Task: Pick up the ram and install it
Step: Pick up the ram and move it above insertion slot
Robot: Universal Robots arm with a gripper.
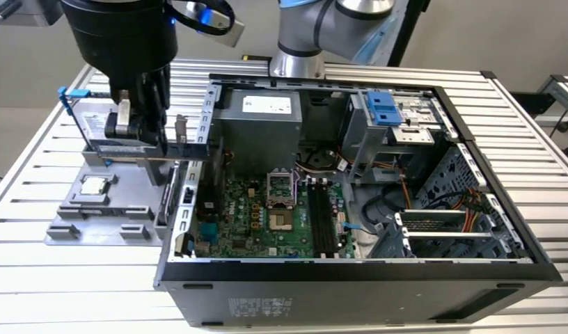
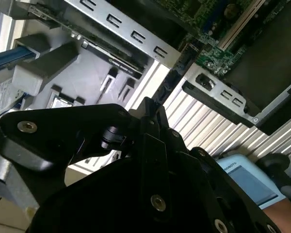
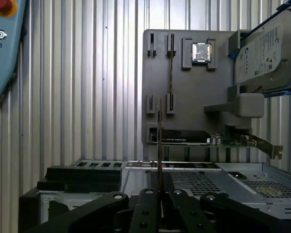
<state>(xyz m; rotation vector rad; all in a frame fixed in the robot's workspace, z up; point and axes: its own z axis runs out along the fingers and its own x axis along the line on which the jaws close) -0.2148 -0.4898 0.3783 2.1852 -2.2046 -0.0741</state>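
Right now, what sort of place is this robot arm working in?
Probably a robotics lab bench for computer assembly: an open black desktop computer case sits on a ribbed aluminium table, beside a grey plastic fixture plate holding a silver hard drive and a small square processor chip.

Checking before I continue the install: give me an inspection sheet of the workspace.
Surface: ribbed metal table carrying a gray parts fixture beside an open computer case.
Job's things: ram seen edge-on between the fingers, near the fixture; motherboard memory slots look unfilled.
Clutter: processor chip, hard drive and expansion card on the fixture.
Grippers: gripper shut on the ram.
Cables: wire bundles inside the case.
Surroundings: teach pendant held by a person beside the table.
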